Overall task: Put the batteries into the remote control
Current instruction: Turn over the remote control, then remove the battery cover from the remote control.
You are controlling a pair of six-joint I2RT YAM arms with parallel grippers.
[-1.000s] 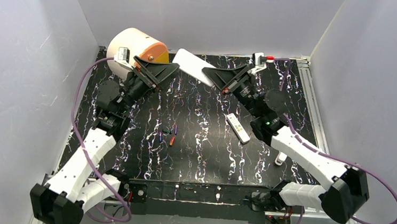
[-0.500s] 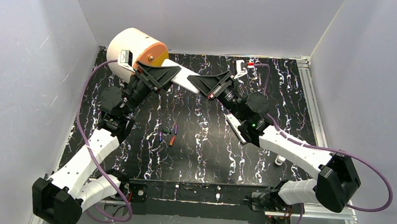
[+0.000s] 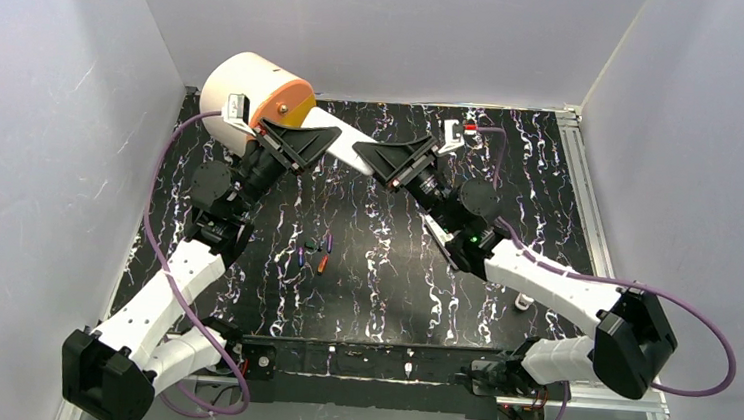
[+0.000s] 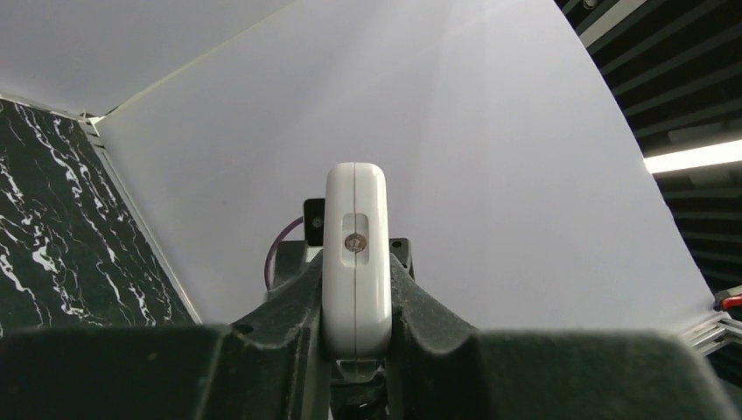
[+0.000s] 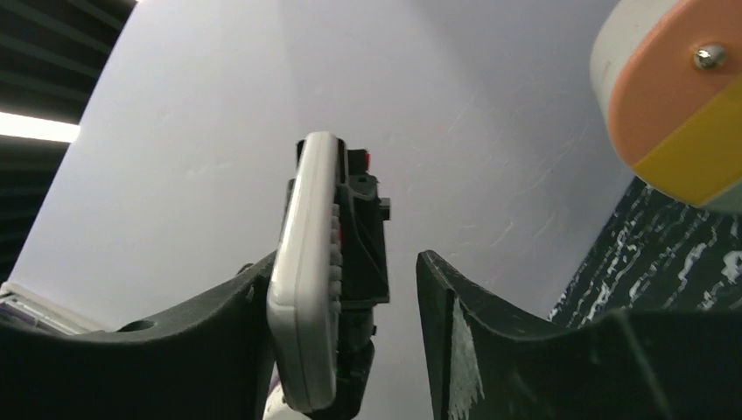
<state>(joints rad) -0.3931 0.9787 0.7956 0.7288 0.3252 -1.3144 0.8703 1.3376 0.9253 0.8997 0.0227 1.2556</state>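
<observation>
White remote (image 3: 348,148) aloft over far centre of table (image 3: 381,301), bridging both arms. Left gripper (image 4: 354,293) clamped tight on one end. Right gripper (image 5: 346,284) jaws parted; remote rests against one finger (image 5: 249,332), clear gap to the other. Batteries (image 3: 314,256), purple, orange and green, loose on table near centre, well apart from both grippers. Orange-faced white drum (image 3: 257,96) far left, just behind left gripper. Small white piece (image 3: 524,302) near right, beside right arm.

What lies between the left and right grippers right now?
The white remote spans the gap in the top view, one end clamped in the left gripper, the other inside the open right gripper.
</observation>
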